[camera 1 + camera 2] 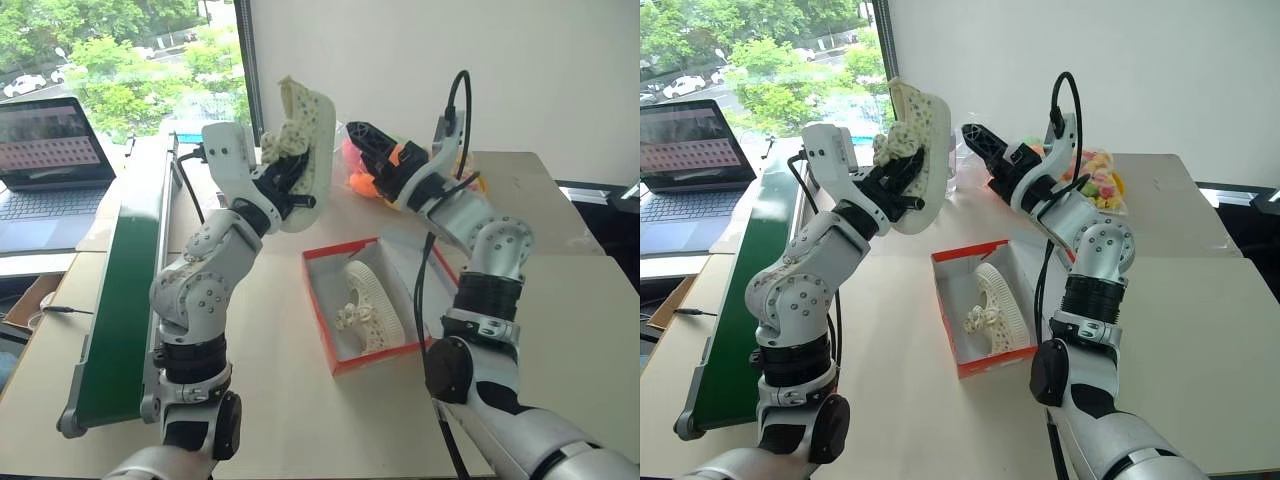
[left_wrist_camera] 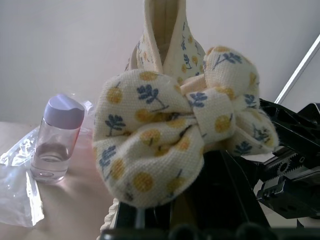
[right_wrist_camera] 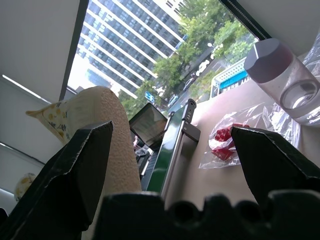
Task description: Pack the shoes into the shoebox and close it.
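Left hand (image 1: 290, 185) clamped second shoe (image 1: 305, 150) aloft, likely for handover | right hand (image 1: 365, 140) gaped wide beside it, empty | first shoe (image 1: 370, 300) lay inside open shoebox (image 1: 320, 310) on table (image 1: 280, 400)

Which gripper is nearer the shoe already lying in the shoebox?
Neither clearly. The left gripper, shut on the second shoe, hangs up-left of the boxed shoe; the open right gripper hangs above-behind.

An office or lab high in a city building: a pale desk (image 1: 300, 400) with a laptop (image 1: 50, 165), a green conveyor (image 1: 125, 300), and a window (image 1: 120, 60) overlooking trees and towers.
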